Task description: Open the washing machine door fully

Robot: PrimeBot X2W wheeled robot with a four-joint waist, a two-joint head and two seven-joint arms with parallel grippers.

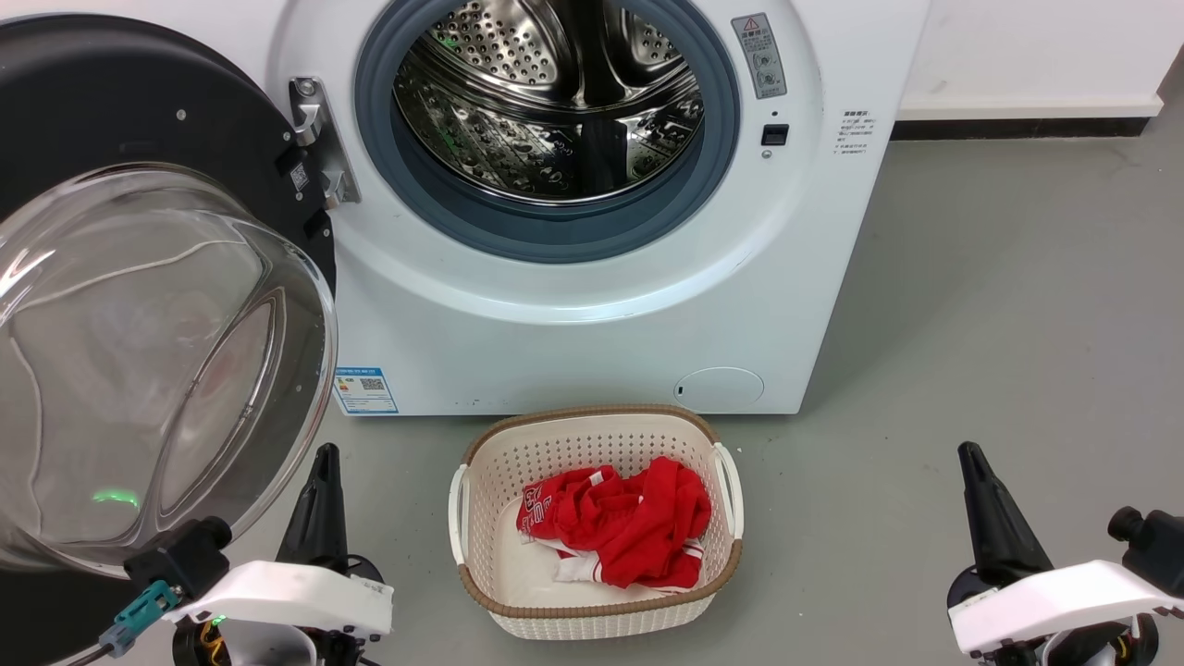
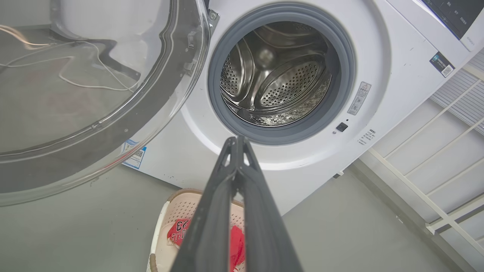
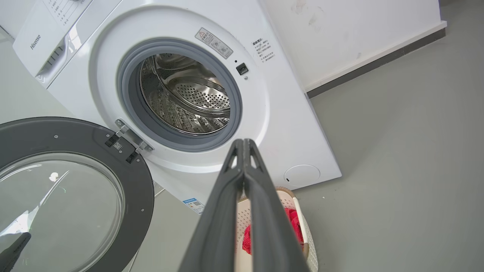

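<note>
The washing machine door (image 1: pixel 139 351) stands swung wide open, just left of the left hand (image 1: pixel 324 467). That hand and the right hand (image 1: pixel 969 458) each show fingers pressed together, holding nothing.

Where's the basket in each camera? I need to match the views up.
Head: basket bottom centre, in front of the washer.
Left wrist: bottom edge, left of centre, partly behind the left claw.
Right wrist: bottom edge, right of centre, partly behind the right claw.
Shared landmark: the grey door seal, above the basket in all three.
</note>
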